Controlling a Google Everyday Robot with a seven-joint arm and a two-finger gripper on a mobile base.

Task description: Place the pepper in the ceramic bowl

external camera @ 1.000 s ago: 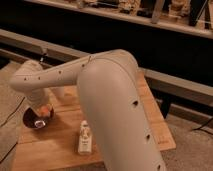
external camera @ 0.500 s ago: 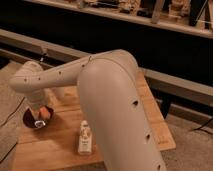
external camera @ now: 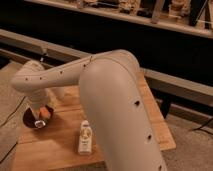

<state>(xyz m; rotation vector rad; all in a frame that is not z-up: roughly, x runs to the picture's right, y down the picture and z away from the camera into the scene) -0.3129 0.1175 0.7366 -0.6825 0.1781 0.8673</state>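
Frankly, very little is moving. Nearest the camera, the arm (external camera: 117,105) is arching over the counter (external camera: 55,147) just as it was a second ago, and its thick elbow link is hiding much of the counter's right side. Just left of that link, the bottle (external camera: 85,139) is sitting where it was, taking no part in this.

Further left and a little further back, the gripper (external camera: 38,115) is hanging over the bowl (external camera: 28,122) near the counter's left edge and pointing down into it. The one small shift is here. The pepper (external camera: 46,112) is now showing more plainly, and slightly lower, as an orange patch at the bowl's right side, close beside the gripper.

The jaws are standing partly open, far wider than so slim a piece needs, so I am judging that they are not clamping it. Whether it is touching them, or lying fully inside rather than on the rim, I cannot tell.

That is pointing to the drop being made or all but made. What is remaining is probably a clean lift away without dragging the pepper out.

Beyond the counter, the rail (external camera: 175,82) and the dark shelving (external camera: 150,45) are staying as they were
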